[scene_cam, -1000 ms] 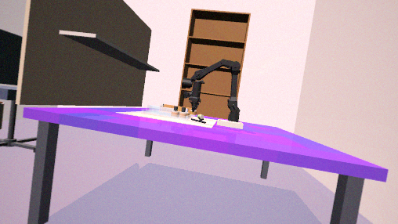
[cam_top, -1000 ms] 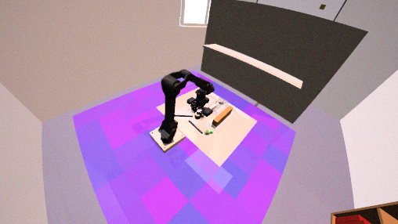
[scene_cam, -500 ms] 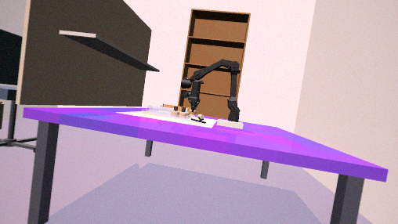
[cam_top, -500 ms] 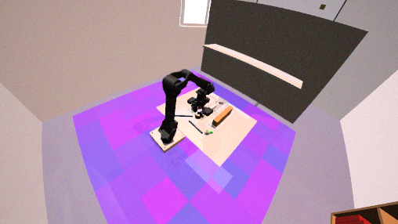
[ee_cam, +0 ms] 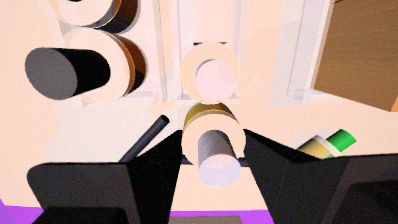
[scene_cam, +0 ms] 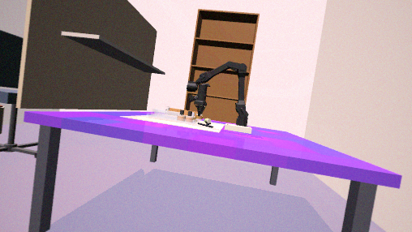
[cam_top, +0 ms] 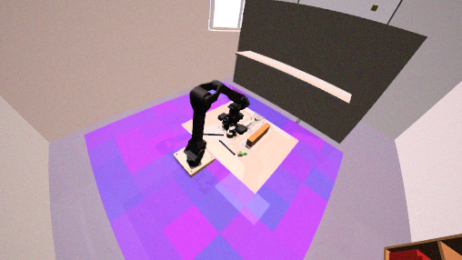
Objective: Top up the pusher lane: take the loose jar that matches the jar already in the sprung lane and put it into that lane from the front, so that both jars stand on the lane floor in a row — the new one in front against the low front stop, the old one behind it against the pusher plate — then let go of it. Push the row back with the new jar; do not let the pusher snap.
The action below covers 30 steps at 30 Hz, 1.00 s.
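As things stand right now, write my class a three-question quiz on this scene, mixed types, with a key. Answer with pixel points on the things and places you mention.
1. True or false: the gripper (cam_top: 232, 128) (scene_cam: 199, 115) (ee_cam: 211, 134) is shut on a jar with a pale lilac top (ee_cam: 220, 172).
2. Multiple choice: what colour is the cap of the jar lying on its side (cam_top: 241, 154) (scene_cam: 208, 121) (ee_cam: 317, 146)?
A) black
B) green
C) lilac
3. Fill in: in the wrist view, the jars with ____ tops stand in the lane left of the lilac-topped lane jar (ee_cam: 215, 79).

Key: 1 true; 2 B; 3 black
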{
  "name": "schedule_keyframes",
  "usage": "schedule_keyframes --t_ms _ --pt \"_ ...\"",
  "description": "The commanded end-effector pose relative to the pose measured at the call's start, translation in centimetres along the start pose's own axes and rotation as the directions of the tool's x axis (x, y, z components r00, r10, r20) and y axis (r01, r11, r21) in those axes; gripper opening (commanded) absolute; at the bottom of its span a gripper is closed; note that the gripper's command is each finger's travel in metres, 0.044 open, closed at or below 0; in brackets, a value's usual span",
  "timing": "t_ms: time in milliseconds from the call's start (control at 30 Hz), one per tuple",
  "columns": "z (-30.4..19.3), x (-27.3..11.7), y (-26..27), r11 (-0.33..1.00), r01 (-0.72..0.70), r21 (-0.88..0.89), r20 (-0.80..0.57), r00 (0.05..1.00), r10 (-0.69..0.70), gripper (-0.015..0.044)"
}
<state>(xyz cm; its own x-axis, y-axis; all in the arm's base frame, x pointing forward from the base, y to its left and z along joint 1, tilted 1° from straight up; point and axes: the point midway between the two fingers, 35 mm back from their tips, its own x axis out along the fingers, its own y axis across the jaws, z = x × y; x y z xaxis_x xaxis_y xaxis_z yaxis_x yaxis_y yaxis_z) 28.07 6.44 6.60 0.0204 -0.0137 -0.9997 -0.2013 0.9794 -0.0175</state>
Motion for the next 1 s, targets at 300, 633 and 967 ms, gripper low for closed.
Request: schedule_keyframes --t_ms 300,633,967 --pt "1.2 -0.3 0.1 1.0 -0.003 -0.006 0.024 1.0 0.004 0.0" --pt "1.6 -0.3 0.1 1.0 -0.003 -0.006 0.024 1.0 0.004 0.0" --pt "2.0 -0.3 0.1 1.0 -0.003 -0.006 0.025 1.0 0.004 0.0"
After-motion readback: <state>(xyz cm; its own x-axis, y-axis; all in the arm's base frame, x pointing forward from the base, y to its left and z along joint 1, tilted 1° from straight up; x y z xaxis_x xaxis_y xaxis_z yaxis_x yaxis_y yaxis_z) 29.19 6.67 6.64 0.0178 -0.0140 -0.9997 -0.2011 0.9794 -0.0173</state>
